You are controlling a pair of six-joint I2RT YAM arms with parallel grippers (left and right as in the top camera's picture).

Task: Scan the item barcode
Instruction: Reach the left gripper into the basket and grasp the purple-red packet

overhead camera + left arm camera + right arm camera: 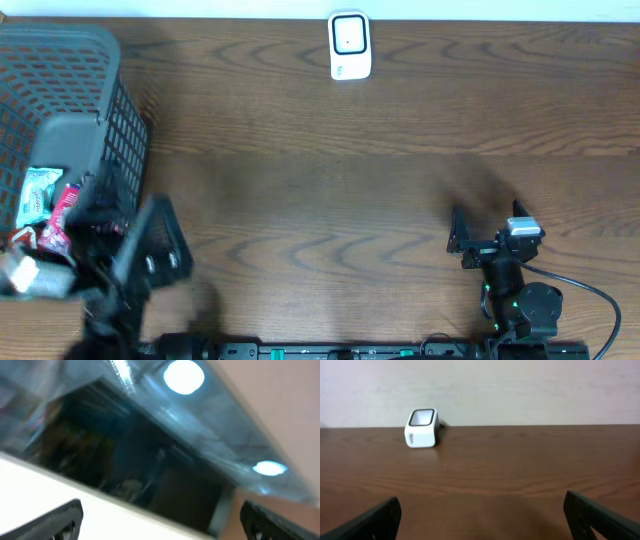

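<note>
Scanner [422,428] well apart, ahead-left of spread right claw [480,512].

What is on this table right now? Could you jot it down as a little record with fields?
table: brown wood
scanner: white, at the far edge
basket: grey mesh, on the left side
packets: several, inside the basket
left tool: open, beside the basket, blurred
right tool: open, empty, facing the scanner
scanning: no item held yet
</note>
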